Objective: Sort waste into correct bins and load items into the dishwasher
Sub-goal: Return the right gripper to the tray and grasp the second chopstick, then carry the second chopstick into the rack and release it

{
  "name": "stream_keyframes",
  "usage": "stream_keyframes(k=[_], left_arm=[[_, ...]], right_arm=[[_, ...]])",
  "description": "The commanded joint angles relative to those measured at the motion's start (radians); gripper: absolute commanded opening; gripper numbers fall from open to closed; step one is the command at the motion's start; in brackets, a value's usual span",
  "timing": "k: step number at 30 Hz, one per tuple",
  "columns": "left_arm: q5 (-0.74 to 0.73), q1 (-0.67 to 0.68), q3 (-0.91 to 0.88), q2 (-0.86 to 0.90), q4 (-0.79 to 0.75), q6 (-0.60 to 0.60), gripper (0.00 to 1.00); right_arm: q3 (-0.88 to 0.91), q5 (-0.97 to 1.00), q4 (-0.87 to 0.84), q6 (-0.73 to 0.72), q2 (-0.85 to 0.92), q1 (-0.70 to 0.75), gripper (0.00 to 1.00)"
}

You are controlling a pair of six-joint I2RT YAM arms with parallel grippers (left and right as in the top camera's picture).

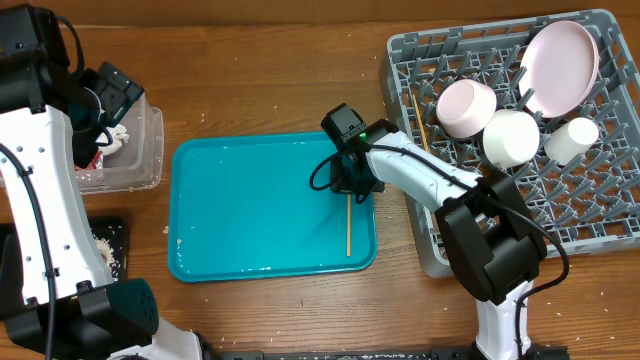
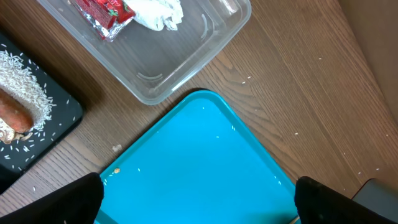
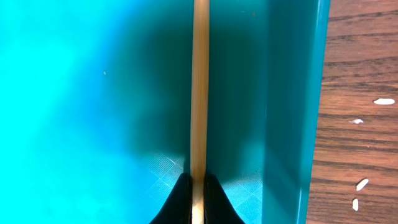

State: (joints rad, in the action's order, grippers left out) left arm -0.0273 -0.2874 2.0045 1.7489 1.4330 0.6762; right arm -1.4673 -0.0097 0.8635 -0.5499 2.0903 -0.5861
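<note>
My right gripper (image 1: pixel 349 188) is shut on a light-wood chopstick (image 3: pixel 199 93) over the right side of the teal tray (image 1: pixel 240 210); the stick (image 1: pixel 348 225) runs toward the tray's front edge. A second chopstick (image 1: pixel 421 122) lies in the grey dish rack (image 1: pixel 590 215), with a pale pink plate (image 1: pixel 560 65), a bowl (image 1: pixel 467 108) and two cups (image 1: pixel 512 137). My left gripper (image 2: pixel 199 199) is open and empty above the tray's left corner. The clear tub (image 2: pixel 186 59) holds the red wrapper (image 2: pixel 102 14) and white napkin (image 2: pixel 158 12). The black tray (image 2: pixel 56 124) holds the carrot (image 2: pixel 13 112) and rice (image 2: pixel 28 78).
Stray rice grains lie on the wooden table (image 3: pixel 367 112) right of the teal tray, and a crumb (image 2: pixel 116 170) sits on the tray's left corner. The rack stands close to the teal tray's right edge.
</note>
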Motion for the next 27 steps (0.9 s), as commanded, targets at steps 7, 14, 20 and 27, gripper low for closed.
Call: stream_keyframes(k=[7,14,20,27], left_arm=[[-0.007,0.0,0.006,0.002,0.0,-0.019,1.0],[-0.007,0.0,0.006,0.002,0.0,-0.019,1.0],[-0.007,0.0,0.006,0.002,0.0,-0.019,1.0],[-0.007,0.0,0.006,0.002,0.0,-0.019,1.0]], right_arm=[[-0.198,0.017,0.192,0.06,-0.1,0.049,0.04],[-0.394,0.102,0.298,0.25,-0.264,0.225,0.04],[-0.391,0.045,0.277,0.509,-0.286,0.38,0.04],[-0.302,0.03,0.208,0.558,-0.246,0.418,0.04]])
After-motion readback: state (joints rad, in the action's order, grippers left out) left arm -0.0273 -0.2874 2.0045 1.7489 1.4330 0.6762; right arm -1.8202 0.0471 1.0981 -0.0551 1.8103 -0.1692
